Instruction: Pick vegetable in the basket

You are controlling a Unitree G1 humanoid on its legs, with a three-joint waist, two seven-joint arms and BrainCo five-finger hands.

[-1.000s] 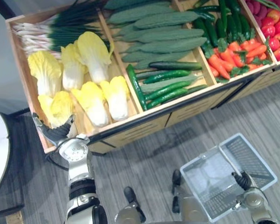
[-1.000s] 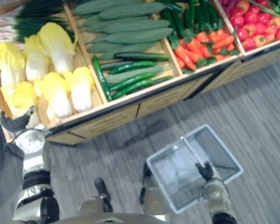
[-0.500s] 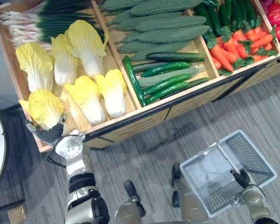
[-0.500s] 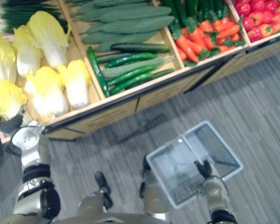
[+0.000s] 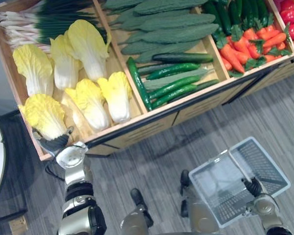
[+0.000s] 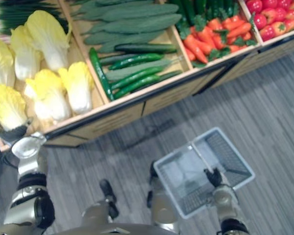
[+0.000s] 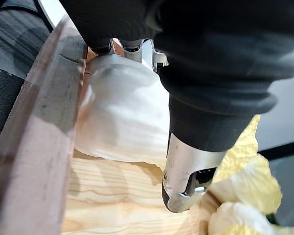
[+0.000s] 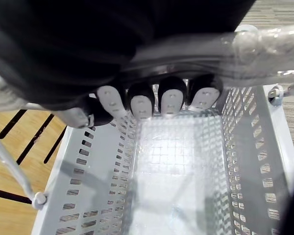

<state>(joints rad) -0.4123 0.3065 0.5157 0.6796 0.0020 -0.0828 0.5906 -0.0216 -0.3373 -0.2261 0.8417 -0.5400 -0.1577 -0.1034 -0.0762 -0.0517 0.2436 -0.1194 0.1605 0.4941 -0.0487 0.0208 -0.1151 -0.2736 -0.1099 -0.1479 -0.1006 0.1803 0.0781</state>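
A wooden produce stand (image 5: 206, 108) runs across the far side of a grey striped floor (image 5: 152, 161), split into compartments. The leftmost one holds green onions (image 5: 44, 22) along its back edge and several napa cabbages (image 5: 88, 95) in front of them. The next has bitter gourds (image 5: 171, 22) at the back and cucumbers (image 5: 174, 81) toward the front edge. Then come carrots (image 5: 245, 49), and red vegetables (image 6: 269, 19) at the right end.

The left hand (image 5: 53, 144) is at the stand's front left corner, open around the white base of one napa cabbage (image 5: 41, 115). In the left wrist view its thumb (image 7: 186, 181) is on one side of the pale stalk and its fingers (image 7: 130, 48) are on the other. The cabbage's yellow leaves point toward the back of the compartment, and it lies just inside the front rim.

The right hand (image 5: 255, 187) is well apart from the stand, over the floor. Its dark-tipped fingers are wrapped round the clear-covered handle (image 8: 264, 44) of a pale grey perforated shopping basket (image 5: 268, 161).

No lettering on the stand or basket can be read.
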